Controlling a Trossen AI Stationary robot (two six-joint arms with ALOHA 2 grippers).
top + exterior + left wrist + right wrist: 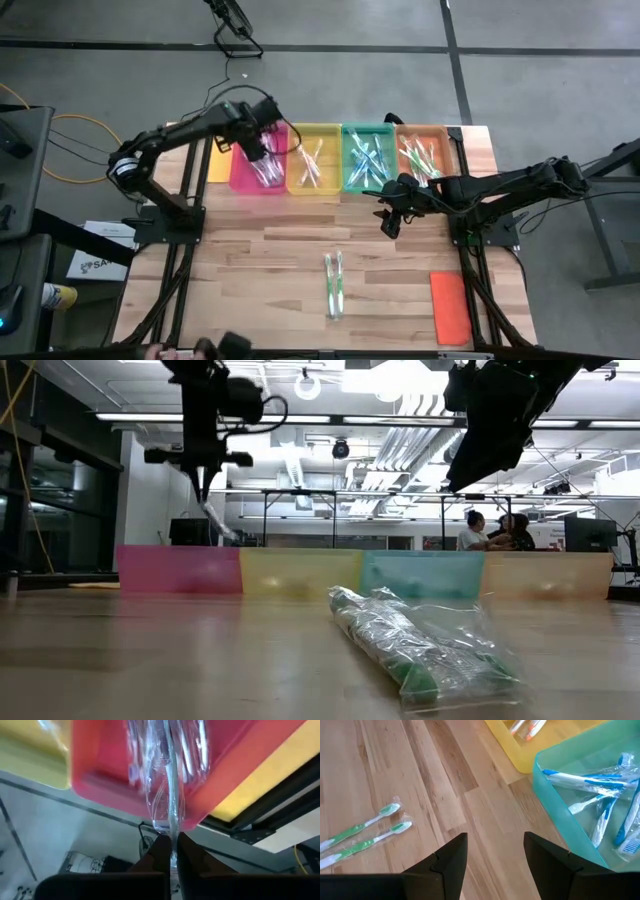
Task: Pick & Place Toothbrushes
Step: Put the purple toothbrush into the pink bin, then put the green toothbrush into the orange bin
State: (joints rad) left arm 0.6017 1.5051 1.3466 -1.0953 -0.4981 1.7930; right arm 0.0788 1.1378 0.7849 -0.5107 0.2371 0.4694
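Two green-and-white toothbrushes in clear wrappers lie side by side on the bare wood near the table's front middle, roughly parallel, their long axes running front to back. Along the far edge, more wrapped toothbrushes lie jumbled in four trays: pink-handled ones in the pink tray, a few in the yellow tray, blue ones in the teal tray, and green ones in the orange tray. One wrapped toothbrush hangs above the pink tray.

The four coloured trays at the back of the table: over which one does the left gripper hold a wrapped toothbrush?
The pink tray, the leftmost; the left gripper hangs above it, shut on a wrapped toothbrush. The other trays have no gripper above them.
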